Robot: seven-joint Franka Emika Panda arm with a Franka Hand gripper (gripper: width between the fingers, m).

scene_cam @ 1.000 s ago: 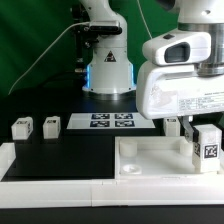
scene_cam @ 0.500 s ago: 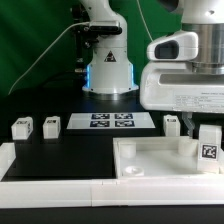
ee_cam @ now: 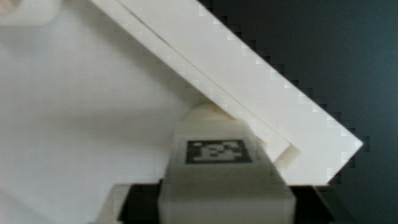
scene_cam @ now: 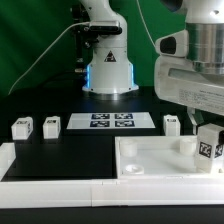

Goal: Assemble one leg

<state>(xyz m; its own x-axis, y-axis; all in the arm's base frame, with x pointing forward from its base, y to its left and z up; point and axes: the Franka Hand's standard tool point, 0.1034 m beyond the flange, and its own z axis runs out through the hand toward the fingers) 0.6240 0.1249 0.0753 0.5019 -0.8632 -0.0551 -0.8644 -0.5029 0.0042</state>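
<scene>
My gripper is shut on a leg, a small white block with a black-and-white tag, standing upright. It is held at the right corner of the large flat white square part, touching or just above it. In the wrist view the leg sits between the dark jaws, its far end against the raised rim of the square part. Two more legs stand at the exterior view's left, and a third stands behind the square part.
The marker board lies on the black table in front of the robot base. A white frame borders the near edge of the table.
The wrist has turned and its housing has shifted to the exterior view's right. The held leg has turned about its upright axis and stays at the square part's right corner.
</scene>
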